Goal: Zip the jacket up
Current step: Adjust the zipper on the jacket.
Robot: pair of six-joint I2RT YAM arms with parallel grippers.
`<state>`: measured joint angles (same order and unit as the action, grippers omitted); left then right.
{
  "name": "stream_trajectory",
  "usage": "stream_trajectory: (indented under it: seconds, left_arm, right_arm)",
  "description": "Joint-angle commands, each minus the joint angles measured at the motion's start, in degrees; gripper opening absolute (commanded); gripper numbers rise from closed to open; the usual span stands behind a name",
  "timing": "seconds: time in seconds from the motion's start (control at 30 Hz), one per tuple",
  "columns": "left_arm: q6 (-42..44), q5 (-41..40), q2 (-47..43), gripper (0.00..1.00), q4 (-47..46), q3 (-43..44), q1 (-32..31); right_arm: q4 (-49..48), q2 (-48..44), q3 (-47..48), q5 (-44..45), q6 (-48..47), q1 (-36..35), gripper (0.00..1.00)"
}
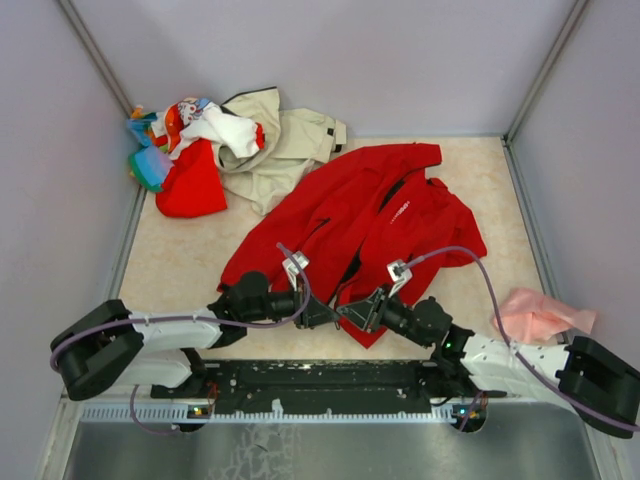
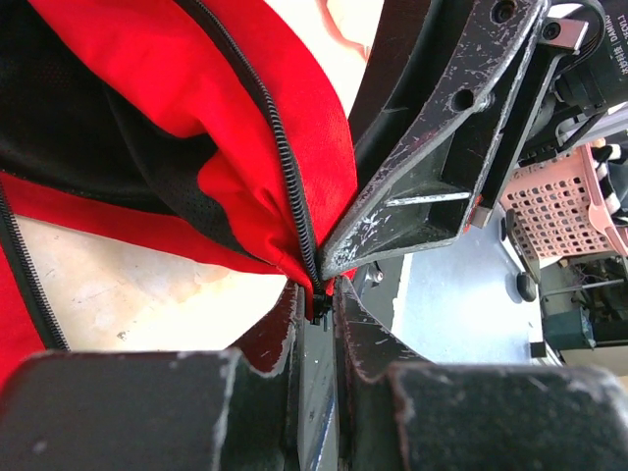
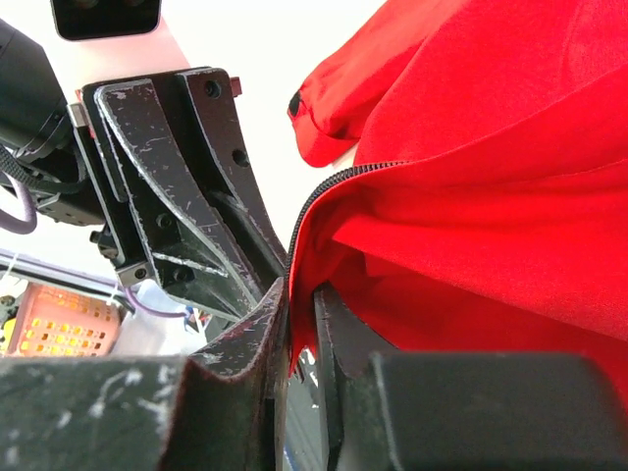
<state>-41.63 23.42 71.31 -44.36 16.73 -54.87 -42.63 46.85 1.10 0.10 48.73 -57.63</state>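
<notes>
At the near centre of the table (image 1: 180, 270), the jacket (image 1: 370, 215) lay open. The left gripper (image 2: 316, 294) and right gripper (image 3: 299, 314), jaws nearly closed, each pinched one hem end of the zipper (image 2: 289, 167). The step in hand appeared to be mating the ends, and the next move likely required aligning pin with slider.

Jacket (image 1: 370, 215): hem at 6 o'clock hidden under left gripper (image 1: 318, 312) and right gripper (image 1: 352, 312); cropped by frame edges in both wrist views.
Zipper (image 2: 285, 147): lower end lost betw. left fingers (image 2: 363, 343); slider not discernible.
Chest logo (image 1: 400, 210): too small to read.
Beige jacket (image 1: 285, 150): 9 o'clock side buried under mixed clothes (image 1: 195, 140); prints illegible.
Pink basket (image 2: 569, 196): blurred, cut by 3 o'clock edge.
Orange basket (image 3: 59, 319): blurred, cut by 9 o'clock edge.
</notes>
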Motion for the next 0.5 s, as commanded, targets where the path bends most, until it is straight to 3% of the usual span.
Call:
stream_trajectory:
  seconds: [0.0,0.03,0.17,0.33,0.47]
  left_arm:
    - [-0.53,1.69,0.53,0.05,-5.28,-0.21,0.09]
    - [-0.37,1.71,0.58,0.06,-5.28,-0.21,0.11]
    - [0.71,0.31,-0.66,0.19,-2.25,-0.10,0.07]
    - [4.98,-3.99,-5.21,0.43,11.25,1.91,0.12]
    - [8.83,-8.41,-8.28,0.55,24.13,5.71,0.12]
  right_arm:
    - [-5.18,0.78,0.68,-1.07,-0.15,-0.03,0.06]
    - [-5.57,0.68,0.49,-0.80,-0.17,-0.02,0.00]
    - [-3.37,-2.05,0.09,1.36,-0.73,-0.03,0.00]
    - [4.17,-7.84,0.59,5.62,-3.31,-0.05,0.00]
    - [7.20,-11.35,0.58,7.06,-5.93,-0.06,0.00]
